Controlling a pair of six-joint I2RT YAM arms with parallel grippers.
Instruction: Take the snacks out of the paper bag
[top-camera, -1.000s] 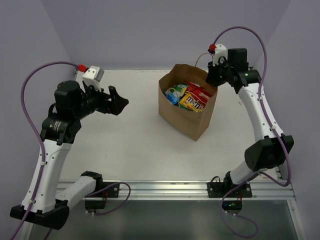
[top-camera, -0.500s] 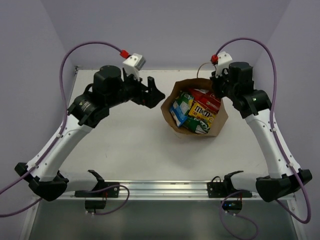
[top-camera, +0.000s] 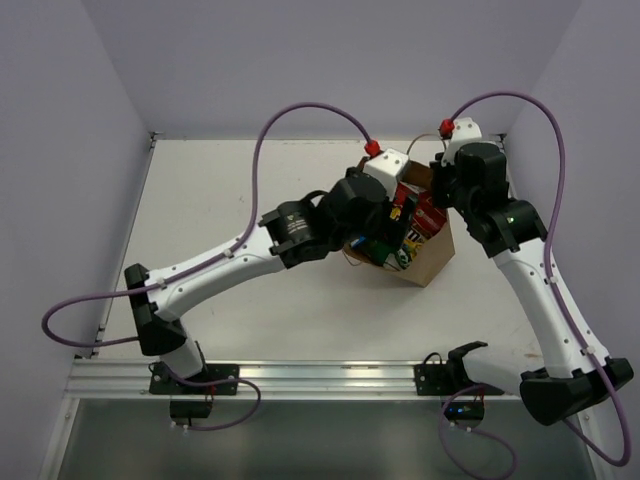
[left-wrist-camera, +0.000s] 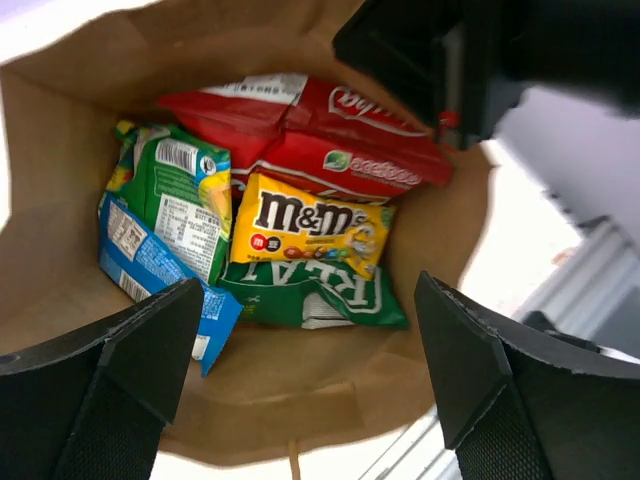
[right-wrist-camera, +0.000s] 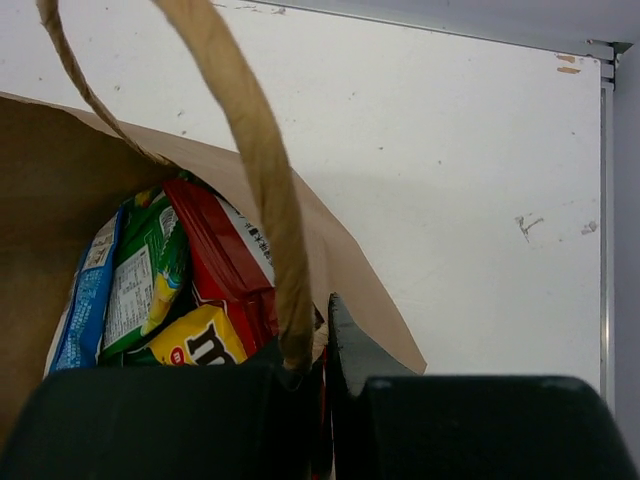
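The brown paper bag (top-camera: 432, 262) stands at the table's right middle, mouth open. My left gripper (left-wrist-camera: 310, 335) is open and hovers over the mouth, above the snacks and touching none; from above it shows at the bag's top (top-camera: 393, 213). Inside lie a red chip bag (left-wrist-camera: 320, 140), a yellow M&M's packet (left-wrist-camera: 305, 225), a green bag (left-wrist-camera: 310, 292), a green-white packet (left-wrist-camera: 180, 195) and a blue one (left-wrist-camera: 150, 275). My right gripper (right-wrist-camera: 325, 345) is shut on the bag's rim at its twisted handle (right-wrist-camera: 262, 170), holding the far right side (top-camera: 438, 192).
The table (top-camera: 230, 200) is white, with a metal rail (top-camera: 320, 378) along its near edge. Purple walls close in the back and sides. The left arm (top-camera: 250, 255) stretches across the table's middle toward the bag.
My left arm has swung right from the table's left side to above the bag's mouth. The bag has shifted slightly right and is now half hidden under the left gripper.
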